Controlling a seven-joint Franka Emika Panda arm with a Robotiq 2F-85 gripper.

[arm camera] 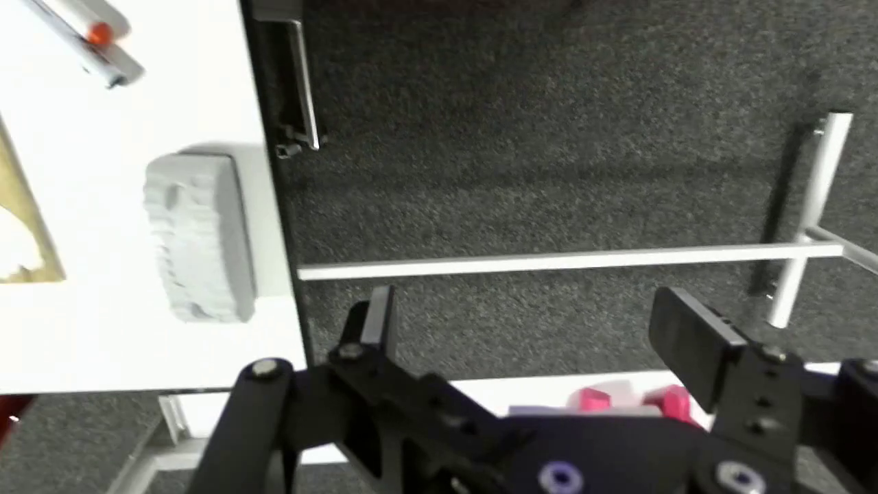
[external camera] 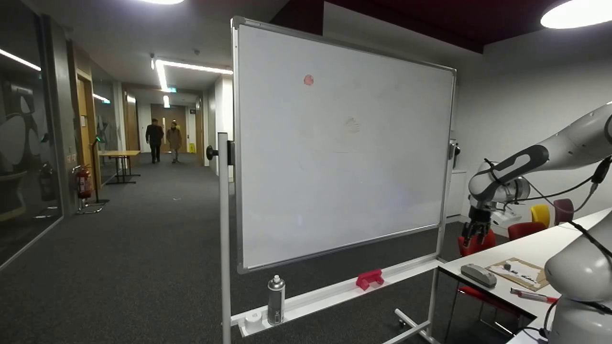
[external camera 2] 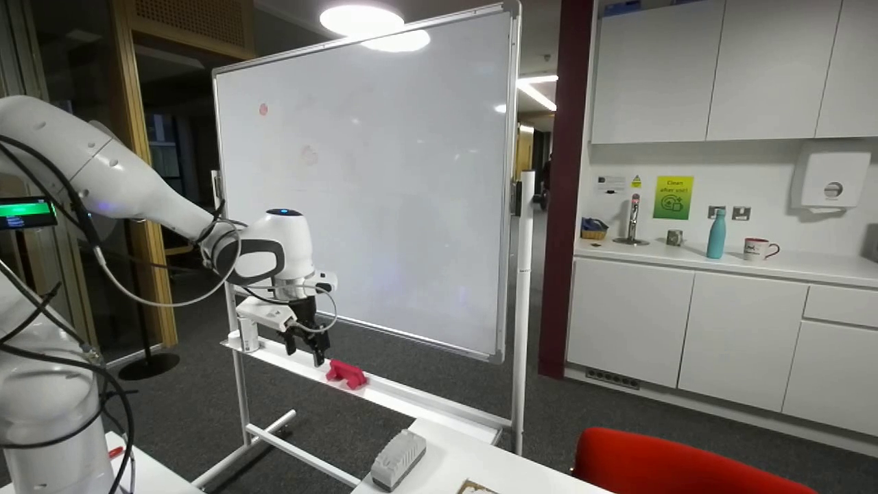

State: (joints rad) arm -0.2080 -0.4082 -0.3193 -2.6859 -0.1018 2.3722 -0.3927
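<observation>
My gripper [external camera: 473, 239] is open and empty, pointing down in the air; it also shows in an exterior view [external camera 2: 306, 348] and the wrist view [arm camera: 525, 322]. Nothing lies between its fingers except a view of the floor. A red holder-like piece [external camera: 369, 279] rests on the whiteboard's white tray [external camera: 330, 294]; it also shows in an exterior view [external camera 2: 346, 374]. In the wrist view the red piece [arm camera: 595, 400] is partly hidden behind the gripper body. A grey eraser [external camera: 478, 275] lies on the white table, also seen in the wrist view [arm camera: 199, 237].
A whiteboard [external camera: 344, 167] with a red round mark [external camera: 309, 80] and faint smudges stands before the arm. A spray can [external camera: 276, 301] stands at one tray end. Markers [arm camera: 75, 41] and a cardboard piece [external camera: 492, 268] lie on the table [arm camera: 137, 357]. A red chair [external camera 2: 658, 463] is nearby.
</observation>
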